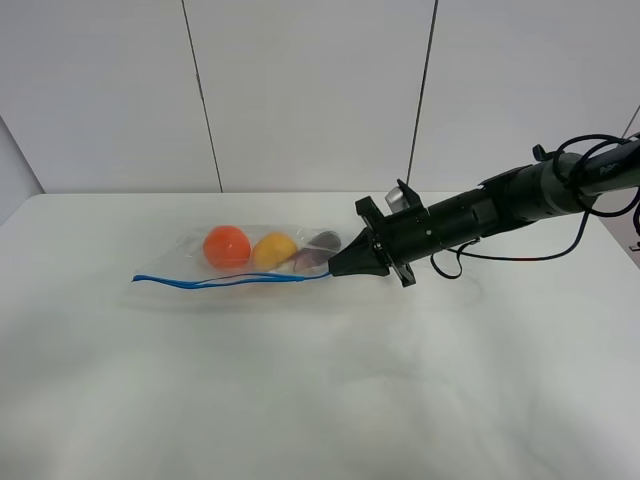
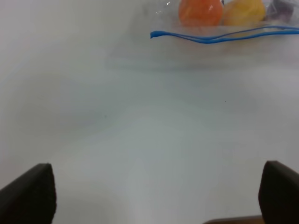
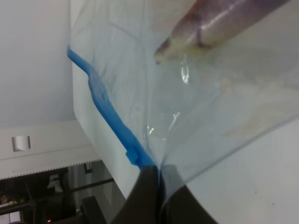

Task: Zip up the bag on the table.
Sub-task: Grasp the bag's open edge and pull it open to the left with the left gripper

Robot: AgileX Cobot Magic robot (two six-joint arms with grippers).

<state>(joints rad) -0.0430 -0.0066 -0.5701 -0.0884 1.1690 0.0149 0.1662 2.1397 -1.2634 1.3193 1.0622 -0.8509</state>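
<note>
The clear bag (image 1: 250, 255) lies on the white table (image 1: 320, 380) with an orange fruit (image 1: 227, 246), a yellow fruit (image 1: 274, 249) and a purple vegetable (image 1: 318, 250) inside. Its blue zipper strip (image 1: 220, 280) runs along the near edge. My right gripper (image 1: 333, 271) is shut on the right end of the zipper strip (image 3: 112, 116), with the fingertips (image 3: 150, 186) pinched together on it. The left gripper (image 2: 154, 205) is open, high over bare table, well short of the bag (image 2: 224, 23). The left arm is out of the exterior view.
The right arm (image 1: 480, 215) reaches in from the right with loose cables (image 1: 590, 200) behind it. A panelled wall (image 1: 320, 90) stands behind the table's far edge.
</note>
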